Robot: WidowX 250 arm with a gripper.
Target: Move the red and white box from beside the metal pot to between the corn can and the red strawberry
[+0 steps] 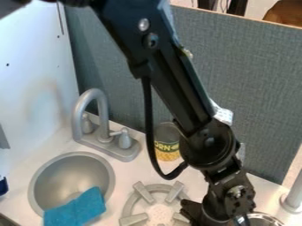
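The black gripper (227, 204) hangs at the bottom edge, right of centre, over the right side of the grey stove burner (137, 220). Close to its right is the rim of a shiny metal pot or bowl (272, 218), partly cut off by the bottom edge. A can with a corn label (167, 149) stands upright behind the burner, left of the arm. A blue cloth (75, 209) lies over the front rim of the round grey sink (62, 170). Whether the gripper holds anything is hidden.
A grey faucet (101, 115) with two handles rises behind the sink. A grey divider (254, 84) runs along the back and a white wall (29, 66) stands at left. At right is a grey post (293, 198); a dark blue object (3, 186) sits at the left edge.
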